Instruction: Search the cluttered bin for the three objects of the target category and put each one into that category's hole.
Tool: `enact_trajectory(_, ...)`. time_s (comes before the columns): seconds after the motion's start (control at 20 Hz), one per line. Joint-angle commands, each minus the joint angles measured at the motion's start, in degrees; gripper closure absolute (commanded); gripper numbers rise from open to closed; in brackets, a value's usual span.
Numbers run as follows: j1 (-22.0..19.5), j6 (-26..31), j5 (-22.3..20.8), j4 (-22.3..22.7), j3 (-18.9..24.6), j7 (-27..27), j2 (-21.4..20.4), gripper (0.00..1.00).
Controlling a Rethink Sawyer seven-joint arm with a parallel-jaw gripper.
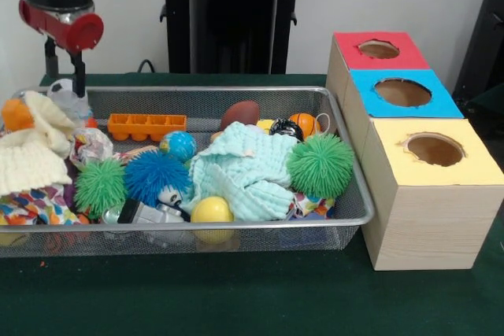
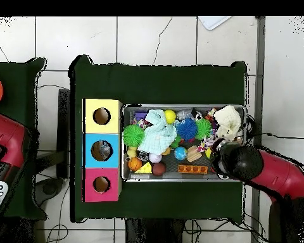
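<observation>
The silver wire-mesh bin point(image 1: 205, 91) is full of toys. In it lie a mint cloth point(image 1: 244, 171), a large green spiky ball point(image 1: 320, 164), a blue spiky ball point(image 1: 156, 175), a smaller green spiky ball point(image 1: 100, 186), a yellow ball point(image 1: 212, 210), a globe ball point(image 1: 179, 145), an orange basketball point(image 1: 302, 124), a brown football point(image 1: 240, 113) and an orange tray point(image 1: 146, 125). My gripper point(image 1: 67, 68) hangs above the bin's far left corner in the front view, holding nothing I can see. In the overhead view the arm's head point(image 2: 238, 162) covers it.
Three wooden boxes stand beside the bin, each with a round hole in its top: red point(image 1: 346, 51), blue point(image 1: 366, 96) and yellow point(image 1: 394, 159). A cream knitted cloth point(image 1: 31, 159) fills the bin's left end. The table has a dark green cover point(image 1: 252, 297).
</observation>
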Motion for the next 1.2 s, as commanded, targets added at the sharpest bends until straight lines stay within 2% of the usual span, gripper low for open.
enact_trajectory(0.05,1.5,10.0,4.5,4.1,4.7,-0.7,-6.0,0.00)
enact_trajectory(0.35,1.7,12.3,5.6,5.3,4.5,-2.9,-9.4,0.00)
enact_trajectory(0.9,-0.6,10.2,6.5,6.1,6.8,-6.1,-8.3,0.00)
enact_trajectory(1.05,-1.0,9.0,7.9,6.9,7.9,-5.0,-7.3,0.00)
enact_trajectory(1.2,0.7,8.5,9.0,6.6,7.9,-1.7,-6.1,0.00)
